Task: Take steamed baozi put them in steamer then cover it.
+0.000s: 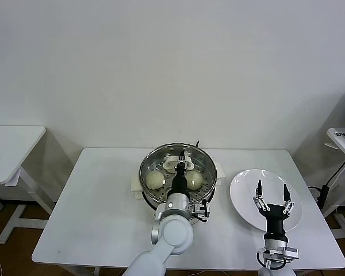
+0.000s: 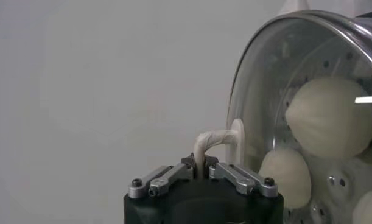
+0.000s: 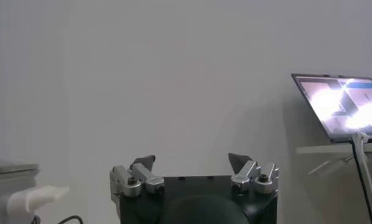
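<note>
The steamer (image 1: 145, 192) stands at the middle of the white table. The round glass lid (image 1: 161, 161) lies over it, and off-white baozi (image 1: 154, 181) show through the glass. My left gripper (image 1: 181, 165) is over the steamer's middle, shut on the lid's white handle (image 2: 219, 139). In the left wrist view my left gripper (image 2: 201, 159) pinches the handle, and the lid (image 2: 265, 91) has baozi (image 2: 332, 117) behind it. My right gripper (image 1: 272, 190) is open and empty above the white plate (image 1: 244, 184). It also shows open in the right wrist view (image 3: 192, 161).
The white table (image 1: 103, 190) has bare surface left of the steamer. A second white table (image 1: 11, 144) stands at the far left. A stand with an open laptop (image 3: 338, 103) is at the far right.
</note>
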`<state>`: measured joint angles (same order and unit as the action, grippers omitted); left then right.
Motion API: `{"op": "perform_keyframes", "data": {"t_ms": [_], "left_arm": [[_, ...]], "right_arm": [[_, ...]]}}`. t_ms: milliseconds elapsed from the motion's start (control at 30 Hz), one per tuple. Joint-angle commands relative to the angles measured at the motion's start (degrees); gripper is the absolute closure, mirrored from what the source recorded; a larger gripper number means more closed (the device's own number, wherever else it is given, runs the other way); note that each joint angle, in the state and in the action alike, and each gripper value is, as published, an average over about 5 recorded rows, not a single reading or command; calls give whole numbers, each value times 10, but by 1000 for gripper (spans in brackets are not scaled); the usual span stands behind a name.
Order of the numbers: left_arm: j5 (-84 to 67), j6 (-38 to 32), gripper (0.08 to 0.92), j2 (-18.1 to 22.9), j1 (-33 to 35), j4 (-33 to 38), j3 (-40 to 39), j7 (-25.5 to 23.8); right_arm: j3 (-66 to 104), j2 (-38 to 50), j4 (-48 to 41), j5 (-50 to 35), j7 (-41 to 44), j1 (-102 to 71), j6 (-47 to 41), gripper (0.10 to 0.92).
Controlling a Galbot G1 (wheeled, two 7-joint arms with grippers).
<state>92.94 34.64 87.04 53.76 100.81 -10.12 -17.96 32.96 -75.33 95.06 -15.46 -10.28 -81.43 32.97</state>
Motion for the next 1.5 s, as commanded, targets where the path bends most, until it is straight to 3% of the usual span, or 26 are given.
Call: {"op": "perform_keyframes", "data": {"t_ms": [33, 833, 1133, 1367, 1500], "left_arm": [[-6, -3, 807, -3, 0, -2, 0, 5], [-4, -22, 794, -13, 19, 4, 7, 20], [-8, -24, 560, -39, 51, 63, 8, 24], [-24, -25, 363, -81, 102, 139, 23, 30], [-37, -23, 292, -103, 133, 186, 30, 31]], "right_arm": [[0, 0, 1, 2, 0, 0, 0, 203], [-4, 1, -2, 7, 0, 2, 1, 203], [-4, 3, -4, 7, 0, 3, 3, 203], [-4, 4, -8, 9, 0, 4, 7, 203], [-8, 3, -9, 10, 0, 6, 7, 203]]}}
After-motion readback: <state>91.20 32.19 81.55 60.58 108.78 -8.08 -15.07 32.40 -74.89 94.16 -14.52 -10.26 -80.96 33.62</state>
